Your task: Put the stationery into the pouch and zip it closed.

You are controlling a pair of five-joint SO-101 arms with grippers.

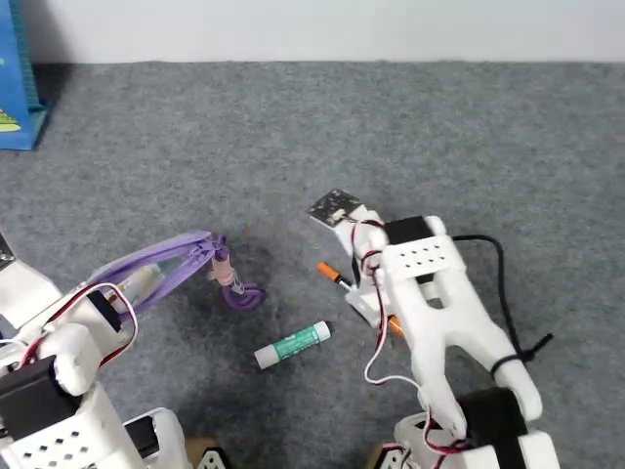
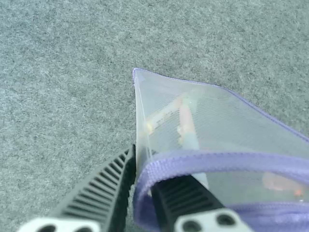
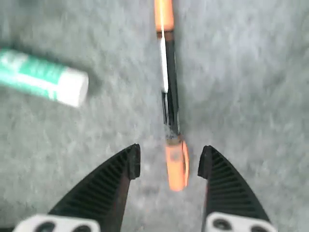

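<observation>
A clear pouch (image 1: 161, 264) with purple zip edging is held off the carpet at the left, and my left gripper (image 1: 109, 296) is shut on its edge. In the left wrist view the fingers (image 2: 113, 179) pinch the pouch (image 2: 217, 125) wall by the purple zip, with pinkish items showing inside. A purple zip loop (image 1: 242, 295) hangs at the pouch's far end. An orange and black pen (image 1: 332, 274) lies on the carpet. My right gripper (image 3: 170, 151) stands open just above it, one finger on each side of the pen (image 3: 169, 96) at its orange end. A green and white glue stick (image 1: 293, 344) lies beside it.
Grey carpet (image 1: 293, 137) covers the whole work area, with open room toward the back wall. A blue box (image 1: 15, 88) stands at the far left edge. The glue stick (image 3: 46, 82) lies a short way from the right gripper's finger.
</observation>
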